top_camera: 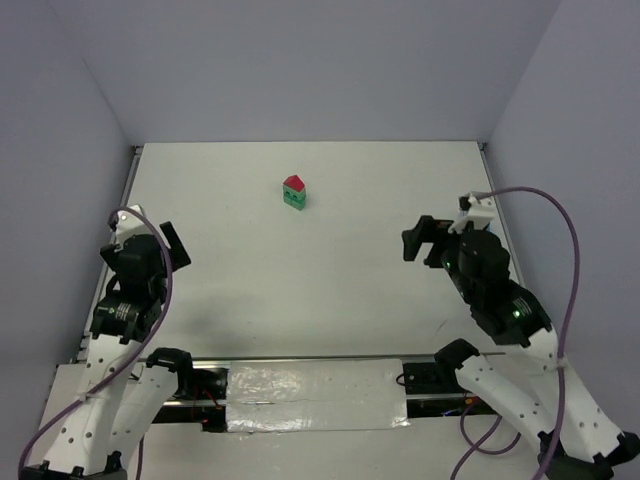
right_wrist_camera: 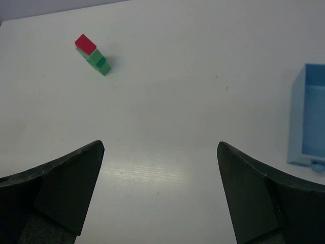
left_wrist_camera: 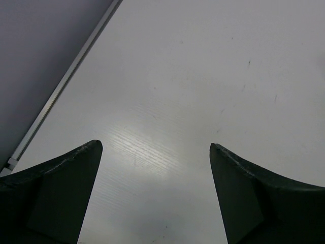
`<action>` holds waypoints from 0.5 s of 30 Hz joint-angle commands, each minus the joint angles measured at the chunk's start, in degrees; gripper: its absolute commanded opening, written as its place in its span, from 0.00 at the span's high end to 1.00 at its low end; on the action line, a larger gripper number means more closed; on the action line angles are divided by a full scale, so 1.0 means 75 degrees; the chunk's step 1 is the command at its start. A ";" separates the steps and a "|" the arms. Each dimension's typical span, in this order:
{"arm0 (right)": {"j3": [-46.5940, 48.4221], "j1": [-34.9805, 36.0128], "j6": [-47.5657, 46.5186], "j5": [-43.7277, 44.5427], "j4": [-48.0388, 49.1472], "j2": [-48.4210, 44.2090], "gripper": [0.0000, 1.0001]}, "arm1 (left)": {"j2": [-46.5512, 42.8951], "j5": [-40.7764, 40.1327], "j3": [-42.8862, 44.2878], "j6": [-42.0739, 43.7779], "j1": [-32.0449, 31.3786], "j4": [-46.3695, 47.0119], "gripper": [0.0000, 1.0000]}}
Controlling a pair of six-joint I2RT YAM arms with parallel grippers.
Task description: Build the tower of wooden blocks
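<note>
The wood block tower [top_camera: 294,192] stands on the white table toward the back centre: green blocks below, the red roof-shaped wedge on top. It also shows in the right wrist view [right_wrist_camera: 92,55], far off at the upper left. My left gripper [top_camera: 172,243] is open and empty at the left side of the table; its view [left_wrist_camera: 156,147] holds only bare table. My right gripper [top_camera: 422,240] is open and empty at the right side, well away from the tower; between its fingers [right_wrist_camera: 160,145] there is only table.
A light blue rectangular tray [right_wrist_camera: 308,119] sits at the right edge of the right wrist view. The table's left edge rail [left_wrist_camera: 66,84] runs beside the left gripper. Grey walls enclose the table on three sides.
</note>
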 commanded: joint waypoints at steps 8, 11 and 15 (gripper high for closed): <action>-0.0674 0.0042 0.0592 0.1051 -0.1176 -0.1445 0.00 | -0.0882 -0.0211 -0.0020 -0.0345 0.0014 0.0114 0.00; -0.0744 0.0030 0.0615 0.0958 -0.1141 -0.1399 0.00 | -0.0871 -0.0456 -0.0138 -0.0451 -0.0220 0.0184 0.01; -0.0686 0.0030 0.0639 0.0981 -0.1199 -0.1212 0.00 | -0.0754 -0.0703 -0.0209 -0.0568 -0.0443 0.0185 0.00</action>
